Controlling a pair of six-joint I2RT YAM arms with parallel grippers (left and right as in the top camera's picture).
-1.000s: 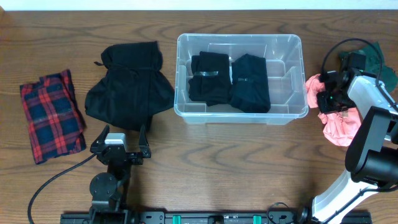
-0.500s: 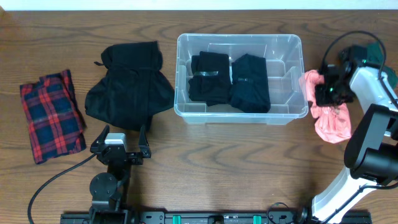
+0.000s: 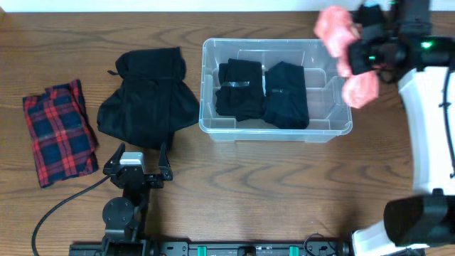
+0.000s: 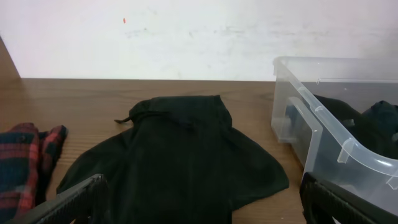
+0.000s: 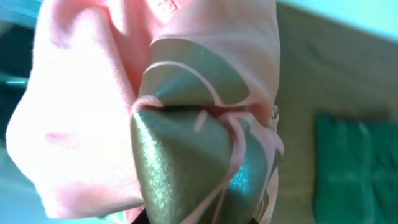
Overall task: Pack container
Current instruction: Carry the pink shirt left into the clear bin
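Observation:
The clear container (image 3: pixel 277 132) stands mid-table with two folded black garments (image 3: pixel 240 89) (image 3: pixel 286 94) side by side inside it. My right gripper (image 3: pixel 371 51) is shut on a pink garment (image 3: pixel 337 30), held in the air over the container's back right corner, and one end of the cloth droops past the right rim. The pink garment (image 5: pixel 81 112) fills the right wrist view and hides the fingers. My left gripper (image 3: pixel 142 158) rests open at the table's front, just short of a loose black garment (image 3: pixel 146 96). In the left wrist view that black garment (image 4: pixel 174 155) lies ahead of the gripper and nothing is between the fingers (image 4: pixel 81 199).
A red and blue plaid garment (image 3: pixel 59 131) lies folded at the far left. A green cloth (image 5: pixel 354 162) lies on the table below the right wrist. The container's left wall (image 4: pixel 311 124) stands to the right of the left gripper. A cable (image 3: pixel 64 203) trails from the left arm's wrist.
The right gripper has lifted the pink garment off the table right of the container, carrying it up, back and left over the container's back right corner. The left arm has not moved.

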